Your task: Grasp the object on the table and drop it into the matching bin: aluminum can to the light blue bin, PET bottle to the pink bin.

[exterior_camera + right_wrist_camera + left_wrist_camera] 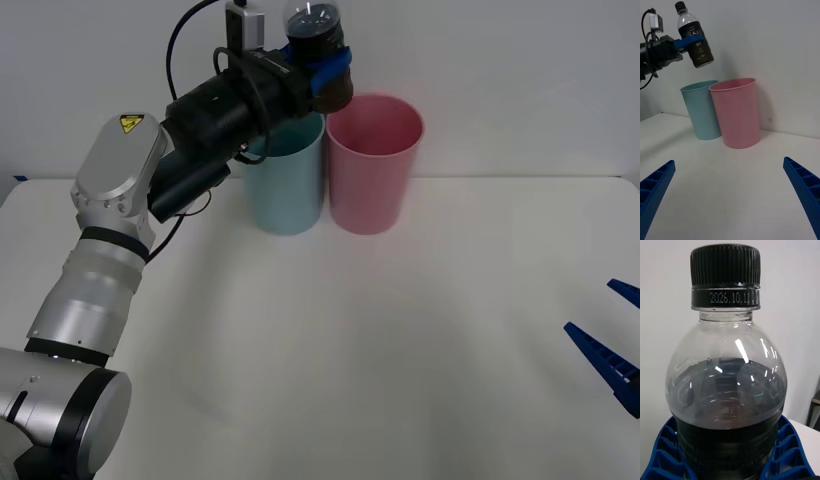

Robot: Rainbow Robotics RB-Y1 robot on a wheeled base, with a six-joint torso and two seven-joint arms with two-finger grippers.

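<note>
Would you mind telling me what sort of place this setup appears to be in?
Probably a robot test bench in a lab: a plain white tabletop against a bare wall, a tall pink plastic bin beside a matching light blue one, and the left gripper holding a small clear black-capped plastic bottle.

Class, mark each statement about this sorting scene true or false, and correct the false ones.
1. The left claw holds the small clear plastic bottle with a black cap in the air. True.
2. The bottle lies inside the tall pink plastic bin. False: it is above the bins' rims.
3. The tall light blue plastic bin stands beside the pink one. True.
4. The right claw grips a can. False: it is open and holds nothing, low over the white table.
</note>
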